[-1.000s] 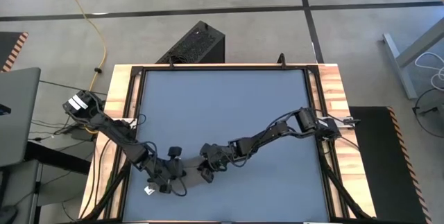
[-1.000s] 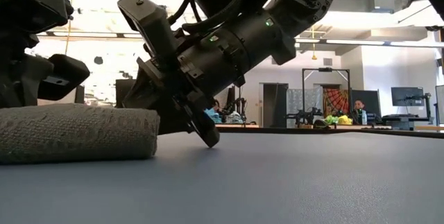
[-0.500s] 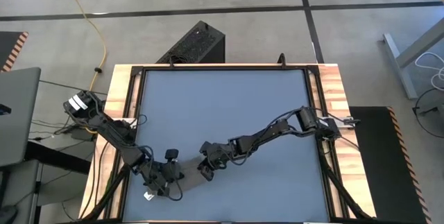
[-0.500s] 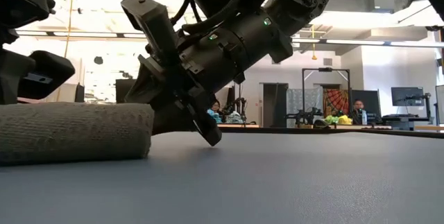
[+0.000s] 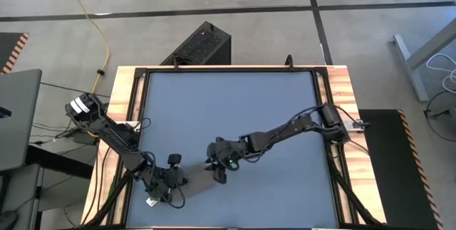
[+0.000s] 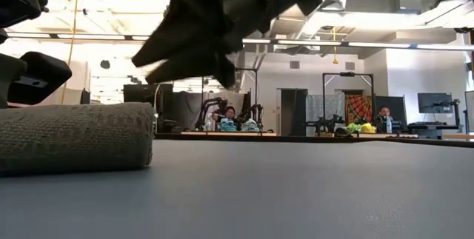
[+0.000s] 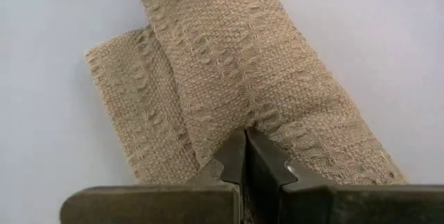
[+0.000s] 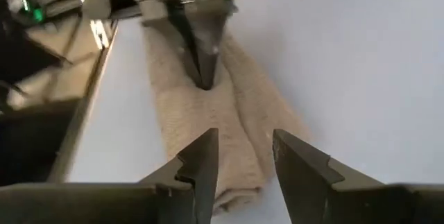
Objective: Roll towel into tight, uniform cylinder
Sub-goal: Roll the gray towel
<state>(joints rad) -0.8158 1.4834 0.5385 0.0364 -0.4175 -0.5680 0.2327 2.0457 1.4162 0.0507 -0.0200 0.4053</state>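
The rolled towel (image 5: 194, 181) lies near the front left of the tabletop (image 5: 235, 109), its long way running between the two arms, with the left end effector (image 7: 245, 156) clenched on one end and the right end effector (image 8: 239, 156) released, just above the other.

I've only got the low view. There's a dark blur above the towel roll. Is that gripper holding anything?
Observer: No. The right gripper is open with nothing between its fingers, and it hangs over one end of the towel.
Operator: Where's the left gripper?
Observer: The left gripper is shut, with its tips pressing on the towel at a crease in the roll, towards the other end.
Operator: Is the roll even?
Observer: Not quite. The left wrist view shows a flatter layer jutting out beside the roll.
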